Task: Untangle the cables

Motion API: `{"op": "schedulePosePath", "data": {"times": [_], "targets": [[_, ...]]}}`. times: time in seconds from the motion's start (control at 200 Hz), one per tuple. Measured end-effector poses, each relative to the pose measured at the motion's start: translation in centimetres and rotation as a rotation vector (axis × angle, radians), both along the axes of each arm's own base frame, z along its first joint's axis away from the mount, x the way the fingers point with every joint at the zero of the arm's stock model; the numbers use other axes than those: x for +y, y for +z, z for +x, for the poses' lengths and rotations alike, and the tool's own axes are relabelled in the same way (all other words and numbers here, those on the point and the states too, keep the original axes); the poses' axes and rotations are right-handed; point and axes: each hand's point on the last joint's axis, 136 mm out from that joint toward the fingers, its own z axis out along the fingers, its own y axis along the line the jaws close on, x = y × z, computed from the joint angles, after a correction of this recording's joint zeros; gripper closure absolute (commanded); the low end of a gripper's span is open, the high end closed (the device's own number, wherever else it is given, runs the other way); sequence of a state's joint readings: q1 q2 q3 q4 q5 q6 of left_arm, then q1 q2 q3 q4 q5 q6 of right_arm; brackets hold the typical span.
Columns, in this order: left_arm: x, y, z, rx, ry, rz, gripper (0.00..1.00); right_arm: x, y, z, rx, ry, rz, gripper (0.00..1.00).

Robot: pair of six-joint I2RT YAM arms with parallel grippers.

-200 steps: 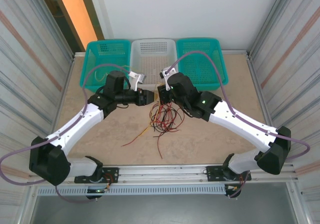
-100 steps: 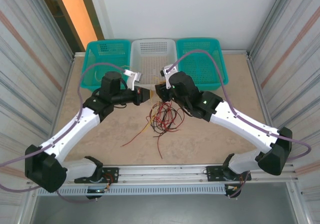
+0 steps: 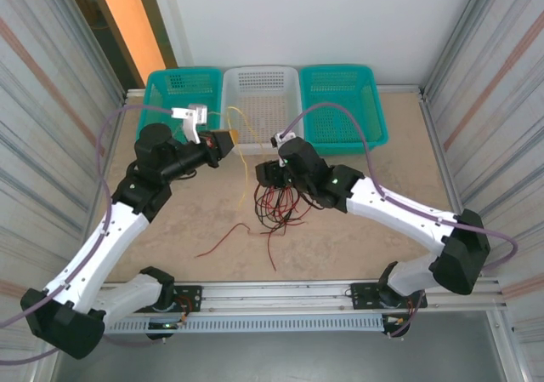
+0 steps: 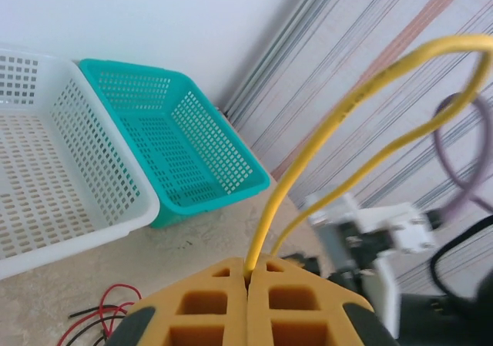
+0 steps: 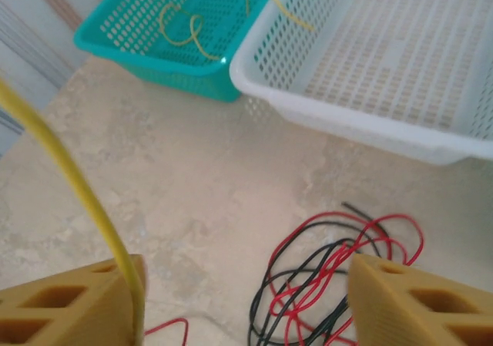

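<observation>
My left gripper (image 3: 226,140) is raised near the baskets, shut on a yellow cable (image 3: 244,168) that loops up from its fingertips and hangs down toward the table. The left wrist view has the yellow cable (image 4: 306,155) pinched between closed orange fingers (image 4: 296,307). A bundle of red and black cables (image 3: 280,203) lies mid-table. My right gripper (image 3: 265,174) hovers at the bundle's upper left, open. In the right wrist view the red and black bundle (image 5: 339,273) lies below the spread fingers (image 5: 416,304), and the yellow cable (image 5: 69,178) brushes past the left finger.
Three baskets line the back: a teal basket (image 3: 178,88) holding yellow strands (image 5: 185,26), a white basket (image 3: 261,93), and another teal basket (image 3: 342,97). One loose red strand (image 3: 223,240) trails toward the front left. Metal walls stand on both sides.
My left gripper has pulled back and to the left, drawing the yellow cable up out of the bundle. My right gripper has moved lower, over the red and black cables.
</observation>
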State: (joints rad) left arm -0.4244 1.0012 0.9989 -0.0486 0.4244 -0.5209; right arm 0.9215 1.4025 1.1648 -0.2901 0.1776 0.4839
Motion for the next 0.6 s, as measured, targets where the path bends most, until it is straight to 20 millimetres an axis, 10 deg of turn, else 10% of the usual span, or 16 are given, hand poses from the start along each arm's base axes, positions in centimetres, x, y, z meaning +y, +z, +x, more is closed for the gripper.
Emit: {"op": "schedulePosePath", "data": {"times": [0.135,0.376,0.601], "targets": [[1.1,1.1,-0.1,-0.026,0.038,-0.016,1.0,0.3,-1.2,-0.1,0.038,-0.004,-0.001,0.91],[3.1,-1.6,0.5,0.036,0.147,0.112,1.0,-0.9,-1.1,0.4,0.03,-0.043,-0.028,0.99],[6.9,-7.0,0.0,0.152,0.276,0.393,1.0,-7.0,1.6,2.8,-0.013,-0.186,-0.028,1.0]]}}
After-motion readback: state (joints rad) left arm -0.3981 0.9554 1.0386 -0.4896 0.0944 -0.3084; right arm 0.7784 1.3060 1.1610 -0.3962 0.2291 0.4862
